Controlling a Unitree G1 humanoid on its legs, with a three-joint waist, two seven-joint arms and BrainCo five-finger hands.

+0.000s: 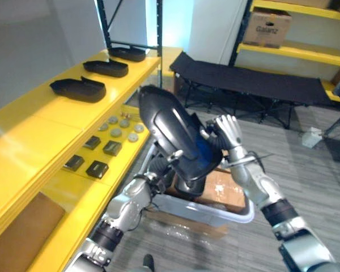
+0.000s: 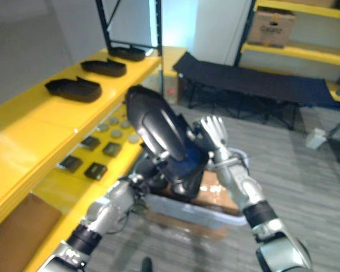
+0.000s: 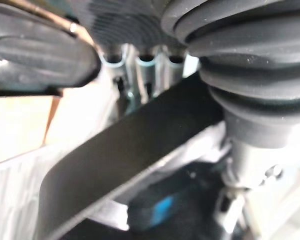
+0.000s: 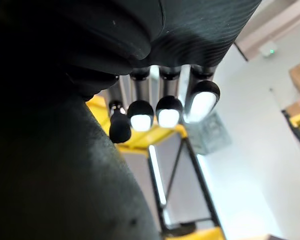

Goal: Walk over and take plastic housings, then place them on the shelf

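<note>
Carry step. The housing [image 1: 173, 133] is between your hands: right hand [image 1: 229, 131] grips its edge, fingers closed; left hand [image 1: 149, 182] is beneath it, grip unreadable. Next: pass it to the left hand, then onto the shelf [image 1: 45, 130], clear of the placed housings [image 1: 79, 89].

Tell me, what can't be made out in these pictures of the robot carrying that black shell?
- Left robot hand: how it grips is hidden beneath the plastic housing in both eye views and blurred in the left wrist view.
- Grey bin: its contents are mostly covered by the housing and arms.
- Round discs and dark blocks on the lower yellow shelf: too small to identify.
</note>
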